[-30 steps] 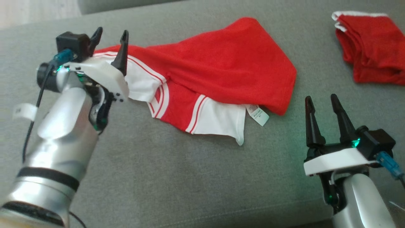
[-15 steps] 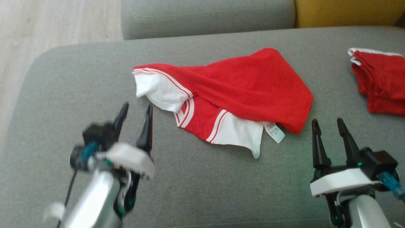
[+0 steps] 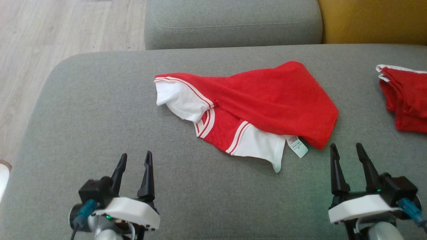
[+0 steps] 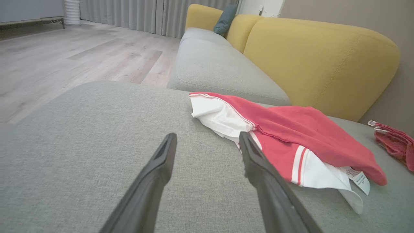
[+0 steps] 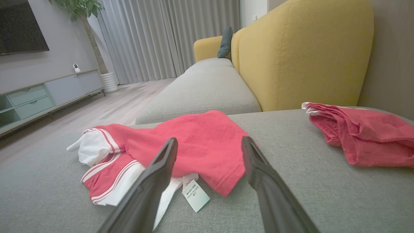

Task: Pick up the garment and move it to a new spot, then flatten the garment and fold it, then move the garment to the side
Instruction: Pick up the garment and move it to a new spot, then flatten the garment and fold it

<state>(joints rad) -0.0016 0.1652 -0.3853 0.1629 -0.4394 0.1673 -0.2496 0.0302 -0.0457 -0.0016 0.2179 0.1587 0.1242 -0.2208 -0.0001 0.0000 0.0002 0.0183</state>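
The garment (image 3: 253,100) is a red top with white, red-striped sleeves, lying loosely folded on the grey sofa seat (image 3: 100,116); a white label sticks out at its near right corner. It also lies ahead in the left wrist view (image 4: 291,136) and the right wrist view (image 5: 194,142). My left gripper (image 3: 135,160) is open near the front edge, well short and left of the garment, holding nothing. My right gripper (image 3: 347,151) is open too, just short of the garment's near right corner, not touching it.
A second red garment (image 3: 403,96) lies bunched at the seat's far right. Behind are another grey seat cushion (image 3: 233,23) and a yellow backrest (image 3: 373,20). Wooden floor (image 3: 40,40) lies beyond the seat's left edge.
My left gripper has moved away from the garment's left sleeve and drawn back to the front edge. The camera has tilted up, so the whole picture has shifted. The right gripper stays open.
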